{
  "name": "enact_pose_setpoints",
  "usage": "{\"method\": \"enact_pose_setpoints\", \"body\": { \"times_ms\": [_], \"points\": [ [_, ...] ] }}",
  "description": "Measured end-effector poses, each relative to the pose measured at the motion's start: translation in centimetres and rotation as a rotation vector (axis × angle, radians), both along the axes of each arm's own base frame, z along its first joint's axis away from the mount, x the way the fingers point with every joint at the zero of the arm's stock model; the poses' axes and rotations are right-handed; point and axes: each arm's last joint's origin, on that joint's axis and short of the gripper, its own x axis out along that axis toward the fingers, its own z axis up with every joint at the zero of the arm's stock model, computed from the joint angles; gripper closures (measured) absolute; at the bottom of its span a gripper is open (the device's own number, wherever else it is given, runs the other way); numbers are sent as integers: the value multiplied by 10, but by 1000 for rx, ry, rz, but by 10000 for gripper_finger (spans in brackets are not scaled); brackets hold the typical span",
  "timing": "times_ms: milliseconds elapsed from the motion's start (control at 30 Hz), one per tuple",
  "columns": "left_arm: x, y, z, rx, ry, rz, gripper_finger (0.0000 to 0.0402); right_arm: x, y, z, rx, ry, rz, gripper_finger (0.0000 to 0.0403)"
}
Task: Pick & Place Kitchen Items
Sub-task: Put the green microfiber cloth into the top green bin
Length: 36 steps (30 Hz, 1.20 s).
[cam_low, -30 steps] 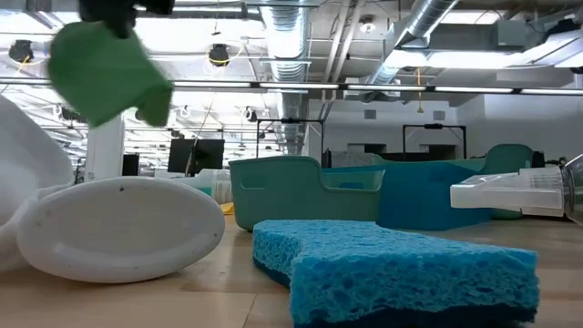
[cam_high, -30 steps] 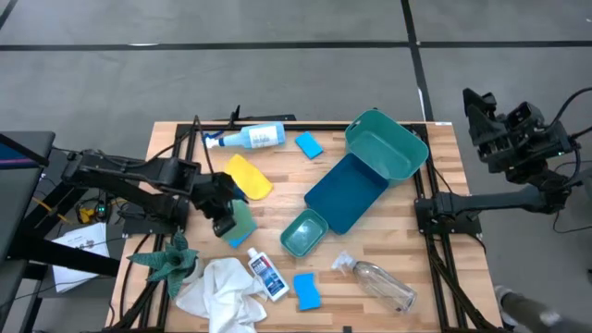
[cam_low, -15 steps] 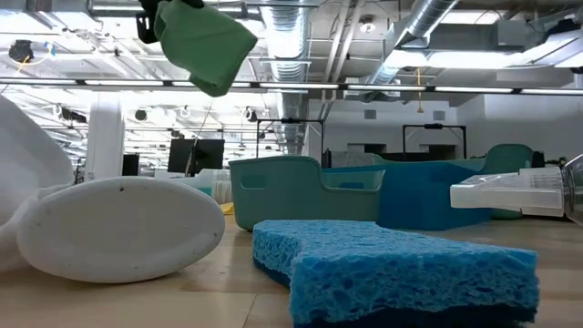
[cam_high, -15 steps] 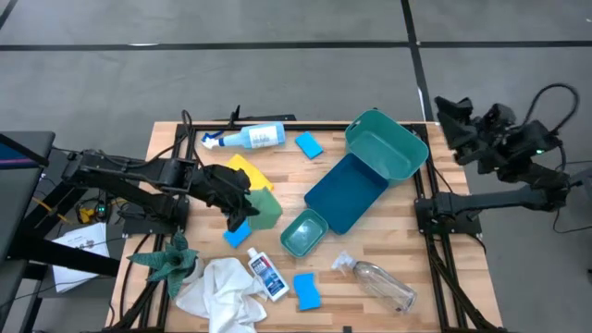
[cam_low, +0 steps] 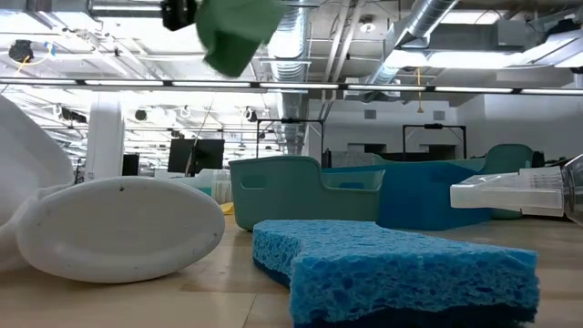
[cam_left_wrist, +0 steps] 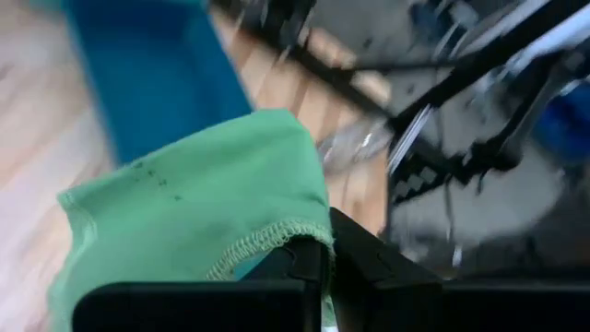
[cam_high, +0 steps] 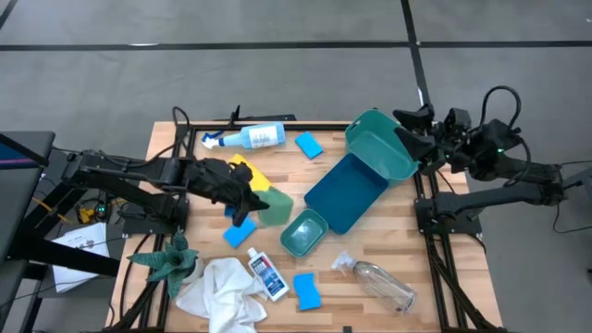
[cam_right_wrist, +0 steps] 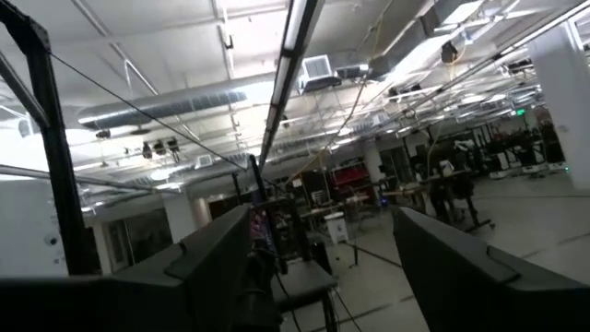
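The left gripper (cam_high: 248, 196) pinches a green cloth (cam_high: 270, 205) by its hem, the cloth hanging beyond the fingertips, probably for carrying toward the blue bin. The right gripper (cam_high: 413, 129), fingers spread and holding nothing, waits beside the large teal bin (cam_high: 387, 141).

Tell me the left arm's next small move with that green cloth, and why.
Probably carry it a little farther toward the blue bin before letting go. The left gripper is shut on the green cloth, held up in the air just short of that bin, beside the yellow pad.
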Motion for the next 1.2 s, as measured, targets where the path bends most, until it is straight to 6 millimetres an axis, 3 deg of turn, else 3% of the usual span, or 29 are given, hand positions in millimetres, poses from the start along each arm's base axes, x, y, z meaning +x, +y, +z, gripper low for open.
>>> {"method": "enact_pose_setpoints", "body": {
  "times_ms": [267,433,633,867,1200],
  "points": [
    [18,19,21,36,-274,90,400,-1,1,3,-12,-39,21,143],
    [35,31,22,38,-375,134,401,-2,1,5,-14,-62,21,143],
    [50,31,21,22,-465,76,401,-2,1,6,-14,-64,21,143],
    [52,30,22,26,-495,53,401,-1,1,5,-14,-63,21,143],
    [51,30,24,58,-499,46,401,35,0,-4,-23,49,83,143]
  ]
}}
